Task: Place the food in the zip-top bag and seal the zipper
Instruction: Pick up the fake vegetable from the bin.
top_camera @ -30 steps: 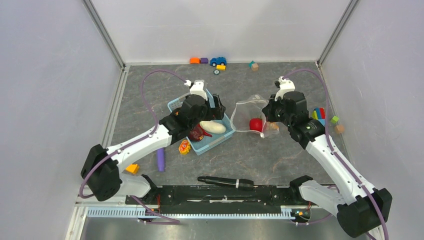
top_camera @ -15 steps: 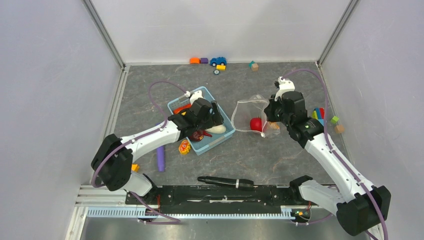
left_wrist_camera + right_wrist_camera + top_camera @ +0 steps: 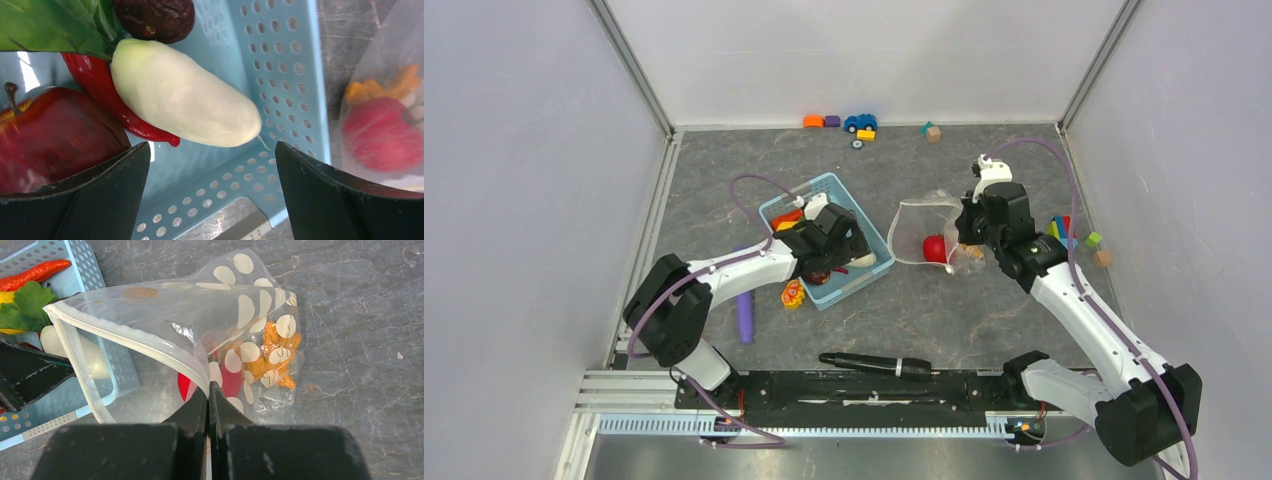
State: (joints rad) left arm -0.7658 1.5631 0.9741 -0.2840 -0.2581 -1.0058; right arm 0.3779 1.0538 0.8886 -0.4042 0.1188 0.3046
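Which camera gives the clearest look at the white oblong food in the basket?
Left wrist view: the white oblong lies whole and sharp in the blue basket against the red chili, ahead of the open left claw. The top view shows only one end beside the arm; the right wrist view, part of it through the bag.

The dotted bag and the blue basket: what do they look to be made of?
The dotted bag looks like thin, soft, clear plastic film: it creases, glints and is see-through. The blue basket looks like rigid moulded plastic, smooth and slightly glossy, with regular rows of holes.
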